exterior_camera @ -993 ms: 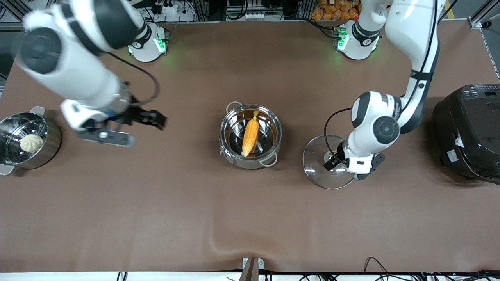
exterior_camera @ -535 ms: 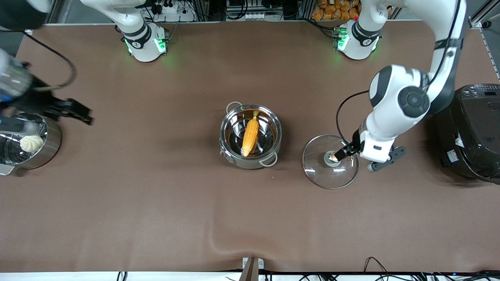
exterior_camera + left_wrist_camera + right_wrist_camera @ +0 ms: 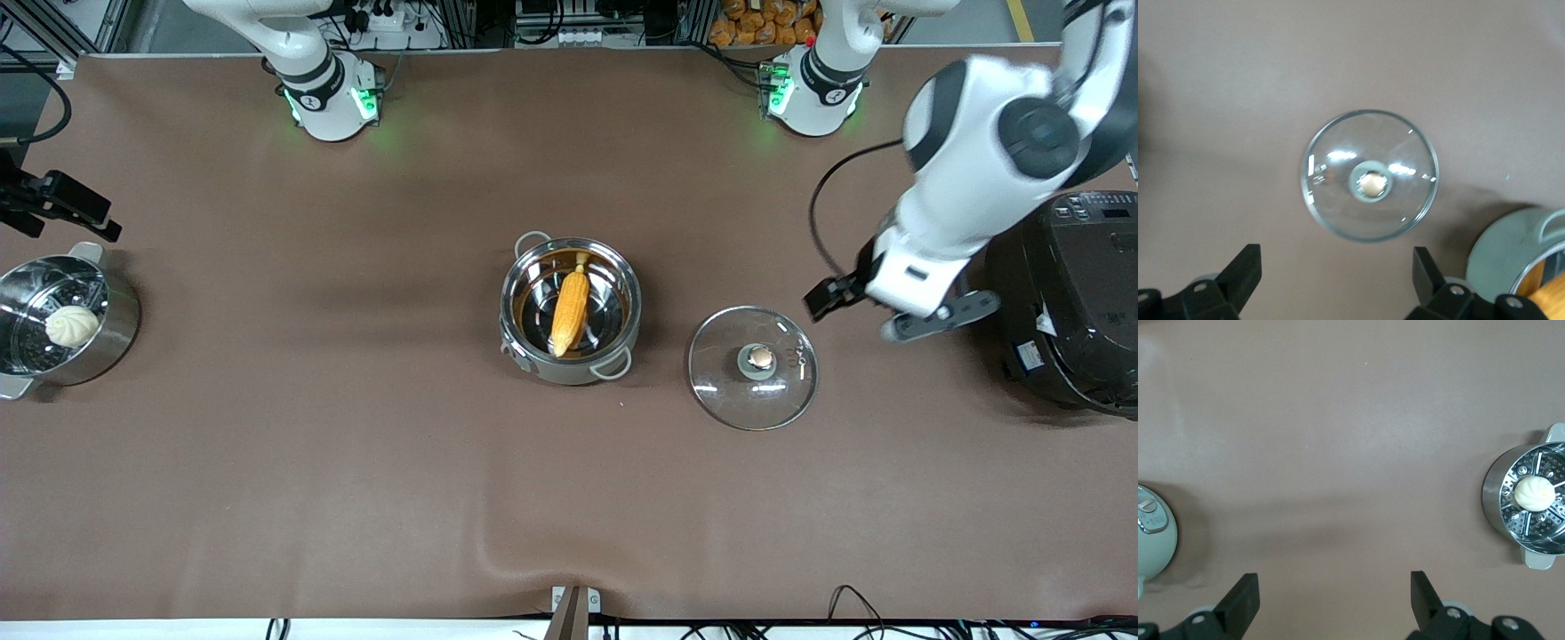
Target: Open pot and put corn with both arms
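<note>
1. Sitting on the brown table (image 3: 356,498) are one pot (image 3: 570,310), one corn (image 3: 569,310), one glass lid (image 3: 753,367), one steamer pot (image 3: 62,318) with one white bun (image 3: 72,325), and one black cooker (image 3: 1071,298); two arms are reaching in over it.
2. The pot is standing uncovered in the middle of the table, and it is holding the corn, which is lying lengthwise across its floor with the pale stem tip pointing toward the robots' bases.
3. The glass lid is lying flat on the table beside the pot, toward the left arm's end, tan knob (image 3: 760,357) facing up, apart from the pot's rim; the left wrist view is showing the lid (image 3: 1369,175) whole, with the pot's edge (image 3: 1515,250) at one corner.
4. The steamer pot is standing at the right arm's end, carrying the bun on its perforated insert (image 3: 1537,499); the black cooker is standing at the left arm's end.
5. The left gripper (image 3: 836,295) is hanging in the air between the lid and the cooker, its fingers (image 3: 1245,270) spread wide and gripping nothing.
6. The right gripper (image 3: 53,209) is hovering at the table's edge above the steamer pot, its fingers (image 3: 1245,597) likewise spread wide and carrying nothing.
</note>
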Controlling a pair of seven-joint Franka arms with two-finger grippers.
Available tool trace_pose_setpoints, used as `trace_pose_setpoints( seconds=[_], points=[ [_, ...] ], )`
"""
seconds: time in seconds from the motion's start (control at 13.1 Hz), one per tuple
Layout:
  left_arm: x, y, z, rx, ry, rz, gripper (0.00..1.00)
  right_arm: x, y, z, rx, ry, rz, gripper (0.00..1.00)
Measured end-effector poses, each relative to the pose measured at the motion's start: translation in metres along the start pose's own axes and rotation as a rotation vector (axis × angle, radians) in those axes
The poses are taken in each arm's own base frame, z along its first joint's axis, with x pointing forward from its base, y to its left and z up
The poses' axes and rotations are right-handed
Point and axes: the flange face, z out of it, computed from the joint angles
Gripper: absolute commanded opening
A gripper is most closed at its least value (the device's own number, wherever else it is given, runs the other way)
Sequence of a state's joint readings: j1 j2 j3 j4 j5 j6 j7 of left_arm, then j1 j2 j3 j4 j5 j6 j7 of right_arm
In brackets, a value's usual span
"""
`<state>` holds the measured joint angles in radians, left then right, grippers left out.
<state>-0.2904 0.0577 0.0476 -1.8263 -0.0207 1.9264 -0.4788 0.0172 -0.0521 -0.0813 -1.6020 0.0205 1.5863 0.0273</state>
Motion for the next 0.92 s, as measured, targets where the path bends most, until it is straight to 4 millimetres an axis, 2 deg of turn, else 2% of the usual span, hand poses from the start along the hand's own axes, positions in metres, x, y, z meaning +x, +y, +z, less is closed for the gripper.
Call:
trace_pose_setpoints(
  seconds=[0.31,0.61,0.92],
  points=[
    [-0.009,-0.055,-0.054,0.01,-0.035,0.111,1.0,-0.008,0.001,0.013,-0.012,-0.079,0.019,1.0],
    [-0.012,-0.077,-0.099,0.055,-0.077,0.229,1.0,-0.017,0.002,0.018,-0.026,-0.151,0.041,1.0],
    [-0.003,-0.118,-0.139,0.051,-0.073,0.278,1.0,-0.017,-0.001,0.019,-0.029,-0.154,0.035,1.0]
  ],
)
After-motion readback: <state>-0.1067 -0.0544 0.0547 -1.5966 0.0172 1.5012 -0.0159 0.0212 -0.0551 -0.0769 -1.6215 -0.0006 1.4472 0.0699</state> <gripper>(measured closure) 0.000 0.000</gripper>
